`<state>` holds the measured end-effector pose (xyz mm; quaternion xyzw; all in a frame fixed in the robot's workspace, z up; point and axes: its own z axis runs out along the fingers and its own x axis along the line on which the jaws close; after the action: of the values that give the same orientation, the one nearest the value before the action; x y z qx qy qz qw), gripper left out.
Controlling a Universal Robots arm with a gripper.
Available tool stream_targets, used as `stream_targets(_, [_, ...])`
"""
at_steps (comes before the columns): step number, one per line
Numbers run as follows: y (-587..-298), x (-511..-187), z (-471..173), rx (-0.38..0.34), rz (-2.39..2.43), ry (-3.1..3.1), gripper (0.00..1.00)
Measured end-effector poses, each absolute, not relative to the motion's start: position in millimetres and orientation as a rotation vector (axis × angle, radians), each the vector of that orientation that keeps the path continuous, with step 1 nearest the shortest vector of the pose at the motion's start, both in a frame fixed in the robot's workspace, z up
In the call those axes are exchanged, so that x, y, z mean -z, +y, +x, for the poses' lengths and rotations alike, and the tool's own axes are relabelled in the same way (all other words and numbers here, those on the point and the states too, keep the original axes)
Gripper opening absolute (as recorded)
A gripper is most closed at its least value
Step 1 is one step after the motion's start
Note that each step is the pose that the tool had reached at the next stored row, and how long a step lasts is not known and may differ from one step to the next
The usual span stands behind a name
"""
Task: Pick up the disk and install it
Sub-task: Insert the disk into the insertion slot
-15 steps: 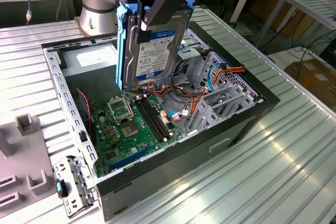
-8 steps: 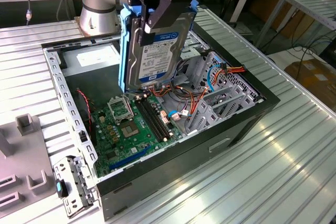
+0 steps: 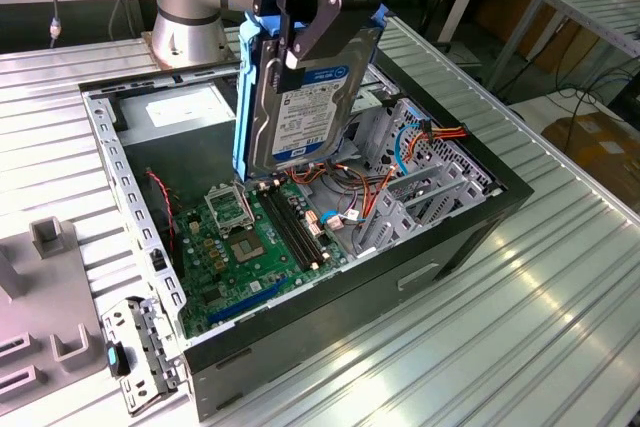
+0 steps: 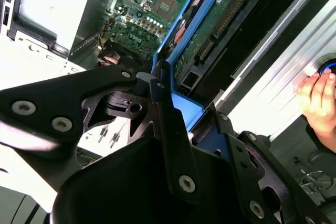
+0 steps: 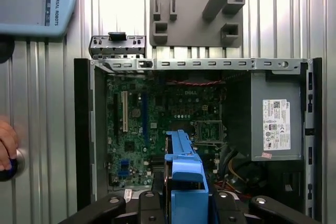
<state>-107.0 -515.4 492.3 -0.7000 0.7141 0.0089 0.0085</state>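
Right, from my seat the open computer case (image 3: 330, 317) lies on its side on the ribbed metal table (image 3: 520, 327), and it is crowded inside: the green motherboard (image 3: 245, 242) on the floor, the grey drive cage (image 3: 420, 177) toward the exterior view's right, and orange and red cables (image 3: 440, 134) strung across the cage. The power supply (image 5: 268, 119) fills one corner. A grey fixture (image 3: 50, 287) sits on the table beside the case, and in the first wrist view a person's hand (image 5: 6, 142) rests on the table, apart from the case. The arm's base (image 3: 190, 7) stands behind the case, and the gripper (image 3: 290, 27) points down from above. Its fingers are clamped on the upper end of the disk (image 3: 305, 97), one on each flat side. The disk hangs on edge, slightly tilted, above the motherboard and just beside the drive cage, its blue carrier rail running around the edge.
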Motion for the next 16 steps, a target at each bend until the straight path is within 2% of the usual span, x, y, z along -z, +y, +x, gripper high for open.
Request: stream_targets(16, [-532,-492,-86,-0.028,-2.187,2.231,0.37])
